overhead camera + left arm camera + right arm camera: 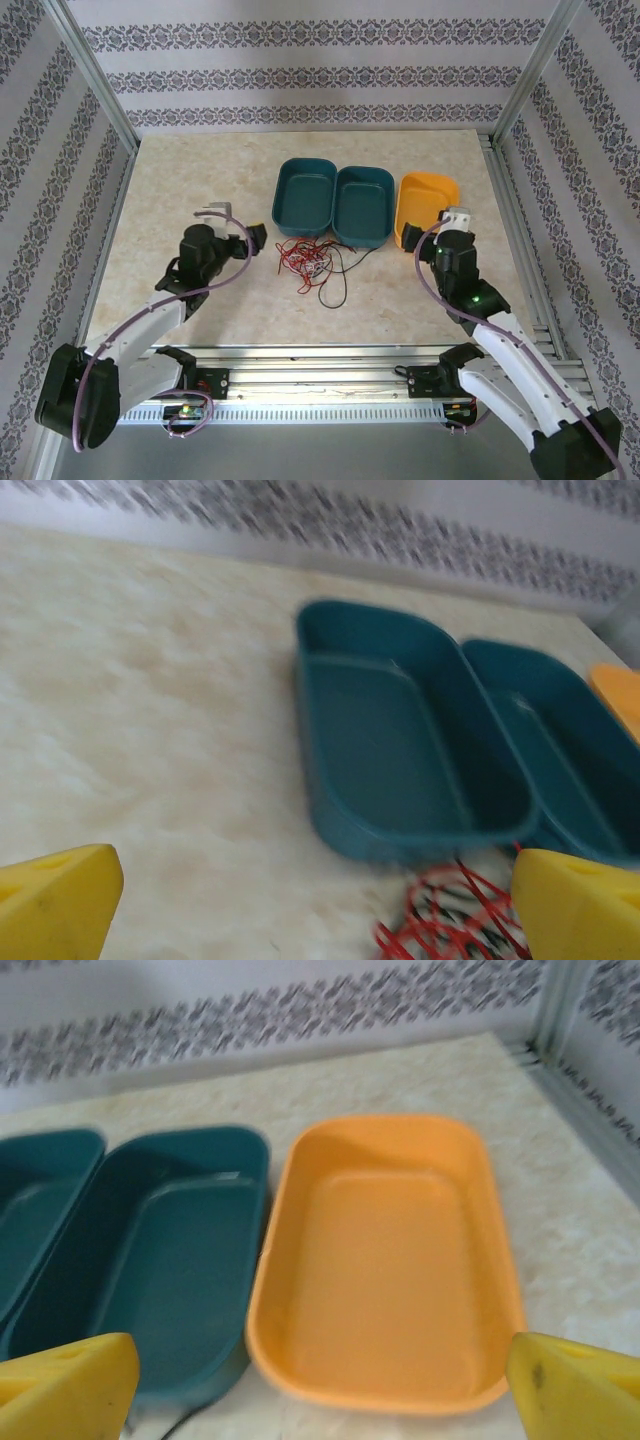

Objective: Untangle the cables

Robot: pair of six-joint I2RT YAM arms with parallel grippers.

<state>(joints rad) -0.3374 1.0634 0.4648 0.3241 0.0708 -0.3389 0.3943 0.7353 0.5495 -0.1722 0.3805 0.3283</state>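
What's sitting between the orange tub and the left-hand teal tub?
A second teal tub, empty; the top view shows it plainly.

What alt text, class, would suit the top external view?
A loose tangle of thin red and black cables lies on the pale marbled tabletop, just in front of two dark teal plastic tubs, with an orange plastic tub to their right. The open left tool is left of the tangle; the open right tool is by the orange tub.
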